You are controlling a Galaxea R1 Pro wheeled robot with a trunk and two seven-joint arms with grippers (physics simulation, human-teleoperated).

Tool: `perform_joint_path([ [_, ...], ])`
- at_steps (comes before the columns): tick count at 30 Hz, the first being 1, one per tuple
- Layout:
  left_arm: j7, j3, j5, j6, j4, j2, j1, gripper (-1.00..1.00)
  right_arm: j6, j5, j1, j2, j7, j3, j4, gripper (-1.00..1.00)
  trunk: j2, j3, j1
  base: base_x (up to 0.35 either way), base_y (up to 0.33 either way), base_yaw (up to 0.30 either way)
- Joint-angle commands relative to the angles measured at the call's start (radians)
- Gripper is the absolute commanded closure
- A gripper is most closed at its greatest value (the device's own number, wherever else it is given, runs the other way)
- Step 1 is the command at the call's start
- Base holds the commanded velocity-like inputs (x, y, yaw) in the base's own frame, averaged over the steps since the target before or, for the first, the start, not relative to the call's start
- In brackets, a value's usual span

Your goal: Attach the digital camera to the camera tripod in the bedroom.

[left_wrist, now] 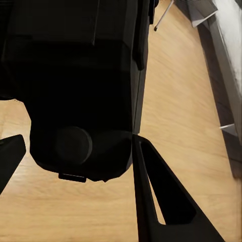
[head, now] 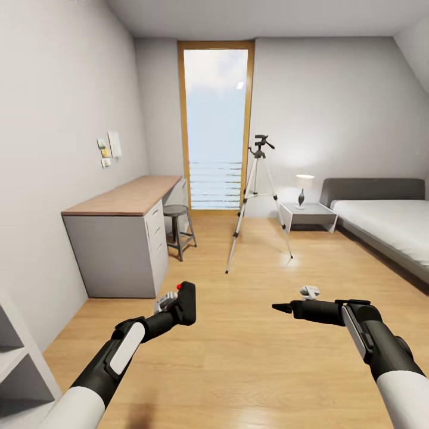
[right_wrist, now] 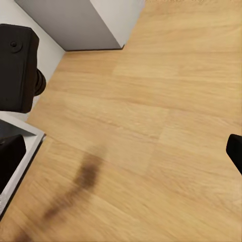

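Stool (head: 177, 229), desk (head: 128, 196) left of camera tripod (head: 257, 196); path seemingly clear.

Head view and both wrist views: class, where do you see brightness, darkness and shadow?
Head view: the window is washed-out bright, and the lamp glows on the wall. Left wrist view: the digital camera is almost featureless black. Right wrist view: a soft dark shadow streaks the floor.

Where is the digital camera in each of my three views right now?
Head view: digital camera low and left of centre, in the left hand.
Left wrist view: the big black body between the fingers.
Right wrist view: black box at the picture's left edge.
Shared landmark: the grey desk, also in the right wrist view.
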Motion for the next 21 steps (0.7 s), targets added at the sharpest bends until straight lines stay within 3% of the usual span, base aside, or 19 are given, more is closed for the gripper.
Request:
perform_joint_path([
  [1,0.002,-0.002,-0.001,0.002,-0.001,0.001,-0.001,1.0,0.007,-0.003,-0.001,0.0,0.001,-0.001,0.0,-1.0,0.007,0.002,-0.004,0.0,0.0,0.0],
  [21,0.0,-0.002,0.0,0.002,-0.001,0.001,-0.001,1.0,0.007,-0.003,-0.001,0.001,0.001,0.0,0.0,-1.0,0.147,0.065,-0.081,0.0,0.0,0.0],
])
